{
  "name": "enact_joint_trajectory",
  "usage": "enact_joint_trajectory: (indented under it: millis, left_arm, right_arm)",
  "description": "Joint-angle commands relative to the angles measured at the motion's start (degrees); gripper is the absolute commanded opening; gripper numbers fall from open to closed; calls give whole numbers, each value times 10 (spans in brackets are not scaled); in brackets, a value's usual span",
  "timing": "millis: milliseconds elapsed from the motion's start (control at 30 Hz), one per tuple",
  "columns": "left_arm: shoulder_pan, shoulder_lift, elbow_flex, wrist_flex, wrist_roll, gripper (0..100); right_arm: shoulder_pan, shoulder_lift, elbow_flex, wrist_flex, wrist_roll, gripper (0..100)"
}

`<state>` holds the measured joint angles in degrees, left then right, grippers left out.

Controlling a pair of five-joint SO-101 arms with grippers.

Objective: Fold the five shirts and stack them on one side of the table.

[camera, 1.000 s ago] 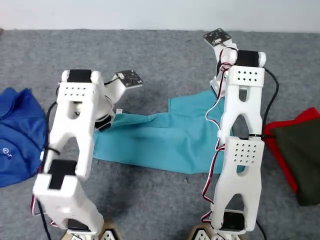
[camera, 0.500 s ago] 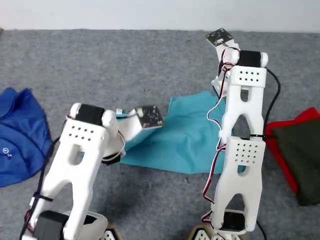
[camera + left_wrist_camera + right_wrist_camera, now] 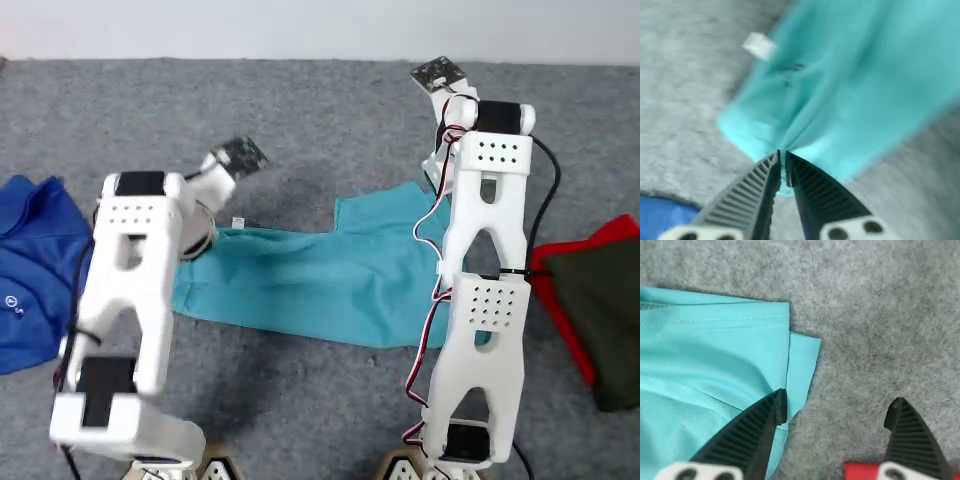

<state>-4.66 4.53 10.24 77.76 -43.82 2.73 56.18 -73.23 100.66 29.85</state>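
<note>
A teal shirt (image 3: 320, 280) lies spread across the middle of the grey table, with a white tag (image 3: 238, 222) near its left end. My left gripper (image 3: 782, 162) is shut on a pinch of the shirt's left edge; the high view shows it (image 3: 192, 246) under the left arm. My right gripper (image 3: 837, 412) is open and hovers low over bare table just off the shirt's far right corner (image 3: 800, 357), with one finger (image 3: 772, 412) over the cloth. It holds nothing.
A blue shirt (image 3: 35, 275) lies crumpled at the left edge. A red shirt (image 3: 560, 300) with a dark olive one (image 3: 600, 300) on it sits at the right edge. Bare carpet lies behind and in front of the teal shirt.
Half a second ago the left arm had carried the shirt's left edge toward the middle. It has swung back left and the shirt is stretched out again. The right arm has stayed still.
</note>
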Motion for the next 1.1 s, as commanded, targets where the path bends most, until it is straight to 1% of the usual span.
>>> enact_joint_trajectory:
  millis: [0,100,167,233,300,400,467,533,633,800,867,933,1067]
  left_arm:
    - [-19,62,-79,-52,55,13]
    - [-20,116,-138,-76,110,14]
    - [-16,149,-174,-76,126,16]
    - [-15,180,-209,-59,129,27]
    - [-16,207,-238,-36,133,70]
    - [-20,240,-275,-4,176,145]
    - [-20,258,-301,26,190,177]
    - [-19,272,-328,51,191,181]
    - [-30,279,-373,64,198,181]
    - [-84,285,-489,45,266,180]
    - [-98,285,-515,43,275,180]
    - [-107,285,-527,66,275,180]
    - [-120,280,-529,138,275,180]
  right_arm:
    - [5,-3,-3,25,-10,325]
    - [4,-2,-3,25,-10,325]
    - [4,-2,-3,25,-10,325]
    - [4,-2,-3,25,-10,325]
    - [4,-2,-3,25,-10,325]
    - [4,-2,-3,25,-10,325]
    - [1,-2,-3,25,-10,325]
    - [-2,-2,-3,25,-10,325]
    - [-9,-2,-3,25,-10,325]
    - [-17,-2,-3,25,-11,325]
    - [-18,-2,-3,25,-11,325]
    - [-16,-2,-3,24,-7,325]
    - [-13,0,-3,16,-5,327]
